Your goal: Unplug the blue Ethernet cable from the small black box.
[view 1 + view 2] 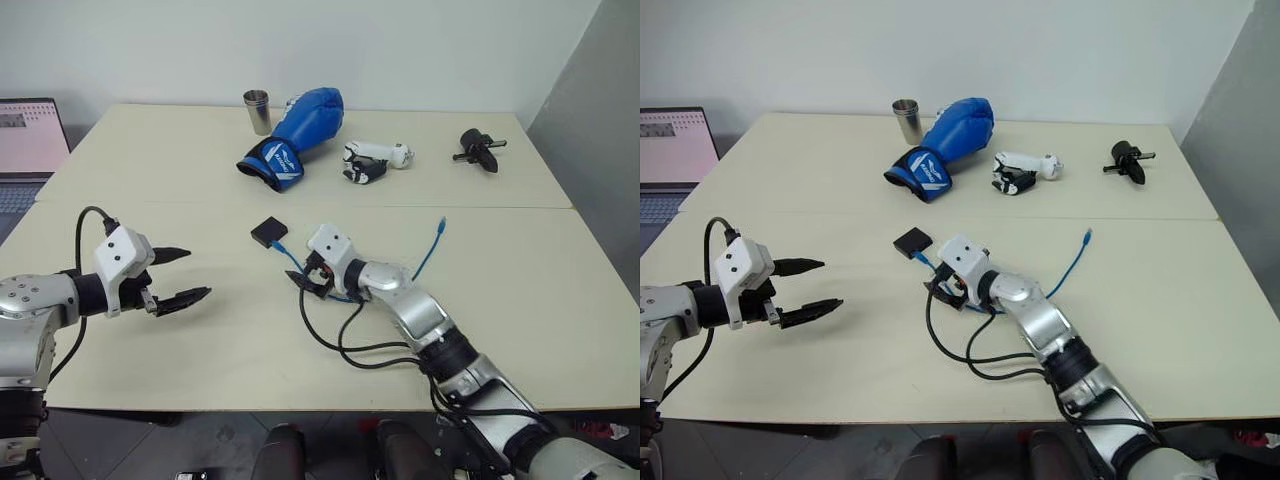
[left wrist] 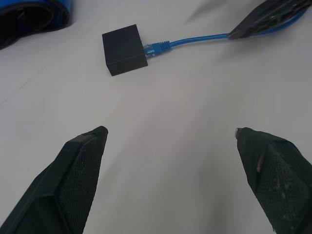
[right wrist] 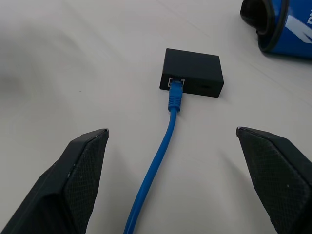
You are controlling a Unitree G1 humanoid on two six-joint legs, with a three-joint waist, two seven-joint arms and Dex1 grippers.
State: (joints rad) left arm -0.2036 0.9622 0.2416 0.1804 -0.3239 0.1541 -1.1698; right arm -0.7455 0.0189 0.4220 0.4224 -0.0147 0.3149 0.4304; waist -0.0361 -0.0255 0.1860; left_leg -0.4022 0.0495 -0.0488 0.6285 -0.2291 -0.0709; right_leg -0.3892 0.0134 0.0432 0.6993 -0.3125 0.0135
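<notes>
Blue Ethernet cable (image 3: 168, 131) plugged into small black box (image 3: 193, 72), both grippers' jaws wide apart, empty.

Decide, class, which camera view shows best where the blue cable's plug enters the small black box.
The right wrist view: the blue Ethernet cable runs straight to its plug, seated in the port of the small black box. The left wrist view shows that joint side-on; both eye views show it small, beside the right gripper.
</notes>
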